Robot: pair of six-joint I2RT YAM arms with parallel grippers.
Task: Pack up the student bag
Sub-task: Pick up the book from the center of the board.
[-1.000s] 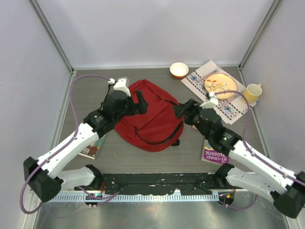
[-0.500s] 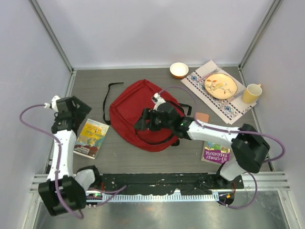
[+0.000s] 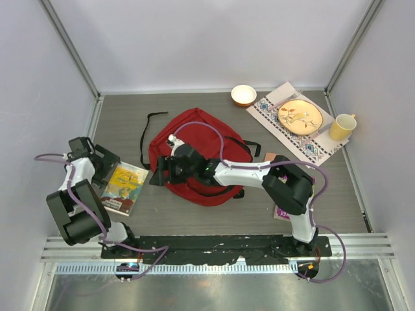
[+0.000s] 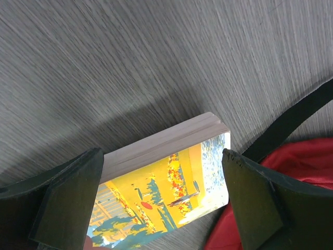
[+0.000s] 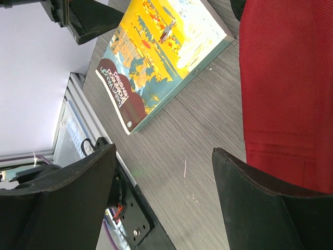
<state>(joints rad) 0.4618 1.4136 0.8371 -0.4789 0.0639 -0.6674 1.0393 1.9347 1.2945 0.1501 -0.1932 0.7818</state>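
Two grippers stand spread with nothing in them. From above, my left gripper (image 3: 109,162) sits at the far-left corner of the yellow book (image 3: 123,188). My right arm reaches across the student bag (image 3: 194,133), so the right gripper (image 3: 159,175) hangs just past the bag's left edge. The bag lies flat in the middle of the table (image 3: 117,116). Its long axis runs far to near, leaning right at the near end, and one black strap (image 3: 146,133) trails off to the far left. I cannot tell which end is the top, and I see no opening.

From my left wrist, both fingers (image 4: 67,198) stand either side of the book's corner, its page edge facing me and red fabric just beyond. I judge that I straddle it there because a flat, thin book can only be taken across its edges. I cannot tell whether the pads touch it.

From my right wrist, the jaws frame bare table between the book and the bag's side. I judge that I am moving left toward the book to help with it.
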